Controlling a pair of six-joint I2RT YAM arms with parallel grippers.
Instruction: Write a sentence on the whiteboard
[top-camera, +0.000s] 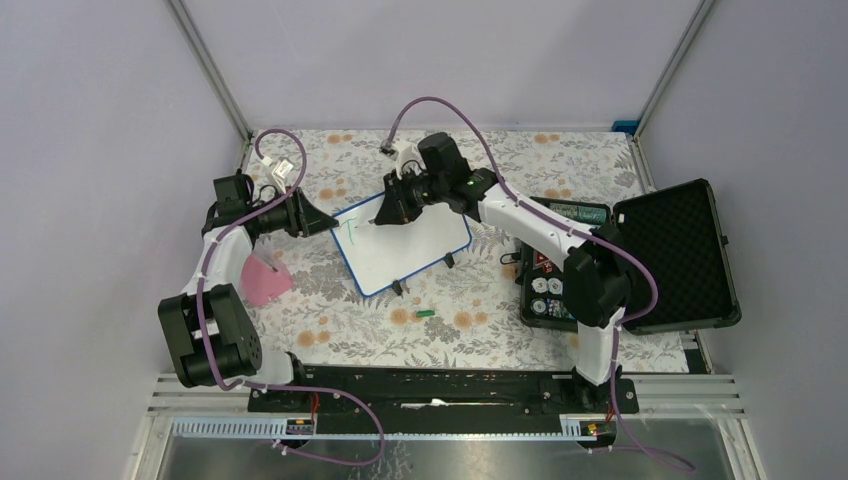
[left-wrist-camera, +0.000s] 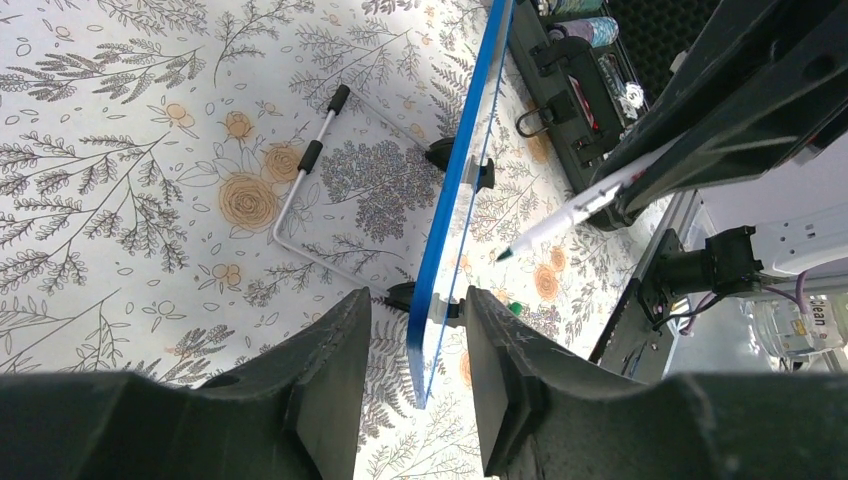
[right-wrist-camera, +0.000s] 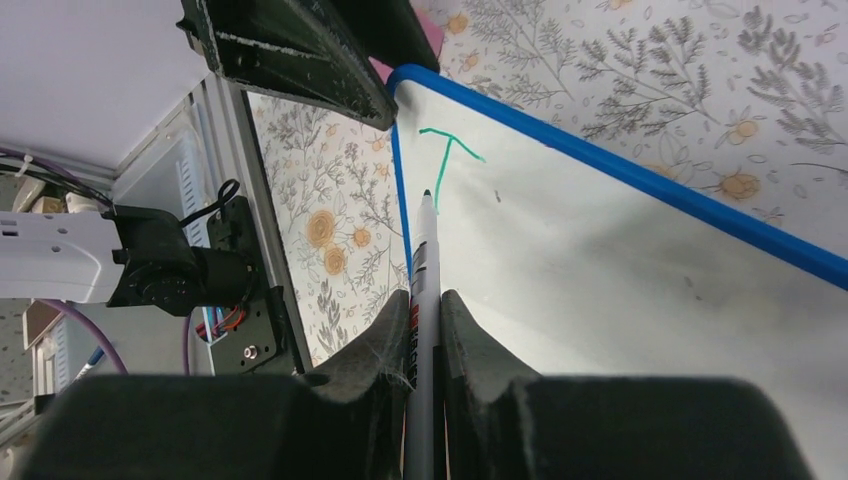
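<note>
The blue-framed whiteboard (top-camera: 410, 250) stands tilted at the middle of the table. Of the sentence, only a green "T" (right-wrist-camera: 445, 155) shows near its upper left corner. My right gripper (right-wrist-camera: 425, 300) is shut on a white marker (right-wrist-camera: 425, 250), whose tip sits just right of the T, close to the board face (right-wrist-camera: 620, 280). My left gripper (left-wrist-camera: 418, 320) straddles the board's left edge (left-wrist-camera: 465, 170), open, with a gap on each side of the blue frame. From above, the left gripper (top-camera: 328, 225) is at the board's left corner and the right gripper (top-camera: 385, 215) is over its top left.
An open black foam-lined case (top-camera: 670, 255) lies at the right with small items inside. A pink cloth (top-camera: 265, 280) lies left of the board. A small green cap (top-camera: 426, 314) rests in front of it. The board's wire stand (left-wrist-camera: 300, 190) reaches out behind it.
</note>
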